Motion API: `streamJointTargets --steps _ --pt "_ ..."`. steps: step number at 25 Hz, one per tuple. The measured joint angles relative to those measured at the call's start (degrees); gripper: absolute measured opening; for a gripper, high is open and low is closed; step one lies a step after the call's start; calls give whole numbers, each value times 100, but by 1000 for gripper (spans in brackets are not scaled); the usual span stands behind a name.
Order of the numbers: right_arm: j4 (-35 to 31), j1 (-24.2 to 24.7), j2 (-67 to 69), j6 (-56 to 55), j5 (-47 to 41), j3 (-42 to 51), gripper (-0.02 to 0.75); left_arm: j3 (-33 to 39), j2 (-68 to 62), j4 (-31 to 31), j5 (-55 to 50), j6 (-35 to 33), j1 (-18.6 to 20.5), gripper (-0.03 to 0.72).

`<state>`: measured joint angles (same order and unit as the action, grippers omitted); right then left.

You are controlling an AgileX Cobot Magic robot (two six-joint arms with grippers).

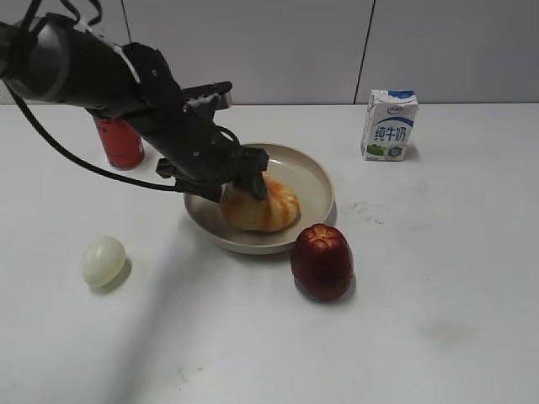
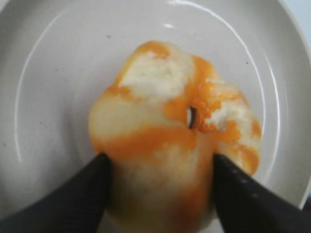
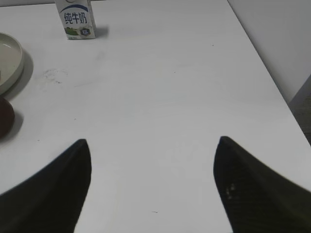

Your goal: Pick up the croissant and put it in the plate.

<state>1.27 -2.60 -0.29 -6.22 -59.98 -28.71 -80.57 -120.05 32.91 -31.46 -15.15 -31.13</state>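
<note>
The croissant (image 1: pixel 268 210), orange-brown and cream striped, lies inside the beige plate (image 1: pixel 322 181) at the table's middle. My left gripper (image 1: pixel 244 181) reaches into the plate from the left and is open around the croissant. In the left wrist view its two dark fingers (image 2: pixel 158 162) are at the near sides of the croissant (image 2: pixel 170 121), which rests on the plate's floor (image 2: pixel 48 73). My right gripper (image 3: pixel 152 150) is open and empty over bare table at the right; it does not show in the exterior view.
A dark red apple (image 1: pixel 321 261) stands just in front of the plate's right side. A pale egg (image 1: pixel 104 261) lies front left. A red can (image 1: pixel 120 141) stands behind my left arm. A milk carton (image 1: pixel 389 124) stands back right.
</note>
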Motion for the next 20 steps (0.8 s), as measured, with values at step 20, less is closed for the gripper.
streamJointTargets --steps 20 --pt "0 0 0 0 0 0 592 60 3479 -2497 -3105 674 1428 600"
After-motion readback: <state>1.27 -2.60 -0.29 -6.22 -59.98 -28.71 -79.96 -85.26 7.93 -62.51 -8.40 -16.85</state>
